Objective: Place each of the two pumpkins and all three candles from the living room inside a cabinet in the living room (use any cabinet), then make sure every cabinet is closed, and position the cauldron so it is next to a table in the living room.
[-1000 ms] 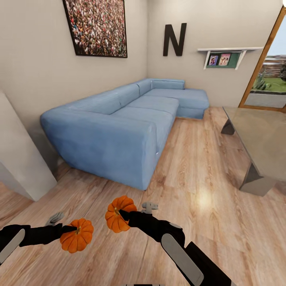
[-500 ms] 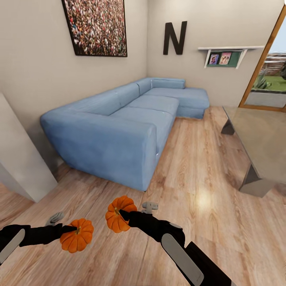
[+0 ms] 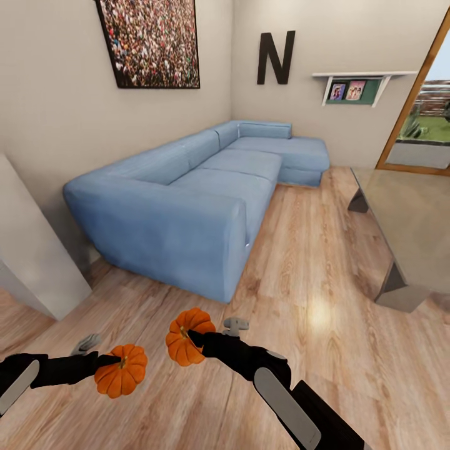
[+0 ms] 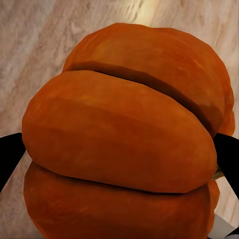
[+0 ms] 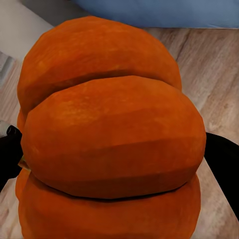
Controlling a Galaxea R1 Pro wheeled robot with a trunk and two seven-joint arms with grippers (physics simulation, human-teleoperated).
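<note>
Orange pumpkins [image 3: 121, 379] [image 3: 187, 336] fill both claws [image 3: 115, 362] [image 3: 192, 338].

My two arms appeared in the head view as matte black, rounded links with smooth casings and no visible cables or screws. The left arm [image 3: 44, 370] showed a long pale grey inlay panel along its outer link, set flush in the black shell. The right arm [image 3: 275, 387] carried a matching elongated grey panel with rounded ends on its forearm. Beside each wrist a small mid-grey bracket projected from the housing; the one at the right wrist was T-shaped. In the wrist views, my black fingers [image 4: 9, 159] appeared as flat, featureless dark wedges at either edge, as did the right pair [image 5: 224, 164].
</note>
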